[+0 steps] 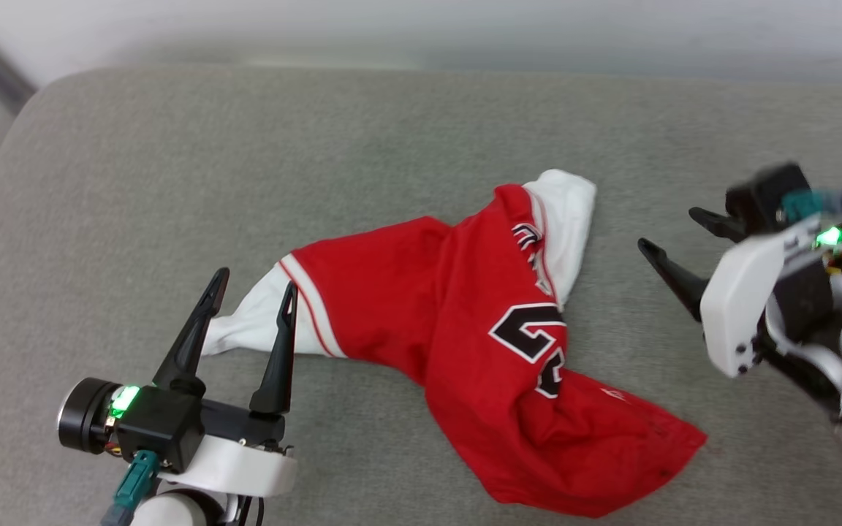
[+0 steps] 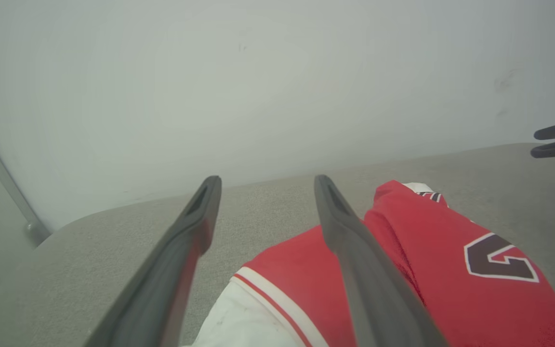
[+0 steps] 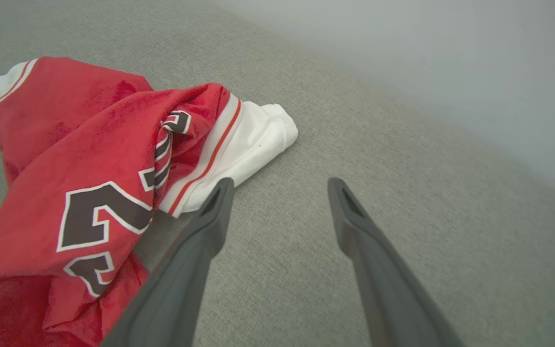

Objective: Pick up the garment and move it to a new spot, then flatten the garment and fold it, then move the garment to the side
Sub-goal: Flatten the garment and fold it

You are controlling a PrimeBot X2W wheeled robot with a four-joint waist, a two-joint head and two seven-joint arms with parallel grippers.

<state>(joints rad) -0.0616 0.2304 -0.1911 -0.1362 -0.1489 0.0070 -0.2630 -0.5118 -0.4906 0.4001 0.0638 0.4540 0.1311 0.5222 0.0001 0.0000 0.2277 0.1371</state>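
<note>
Left pincer (image 1: pixel 257 279) wide, over garment (image 1: pixel 392 307) sleeve; right pincer (image 1: pixel 667 228) wide, aimed toward garment.

Bright red garment (image 1: pixel 421 307) with white sleeves edged in red-and-white stripes and black numbers outlined in white, on a grey-green fabric surface (image 1: pixel 172 183) before a pale wall (image 1: pixel 421 29).

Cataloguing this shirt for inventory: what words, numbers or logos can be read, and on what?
"2": black white-outlined digit on the crumpled red-and-white fabric jersey.
Second digit below it: partly folded under, unreadable.
Black lettering beside the white sleeve: crumpled, unreadable.
</note>
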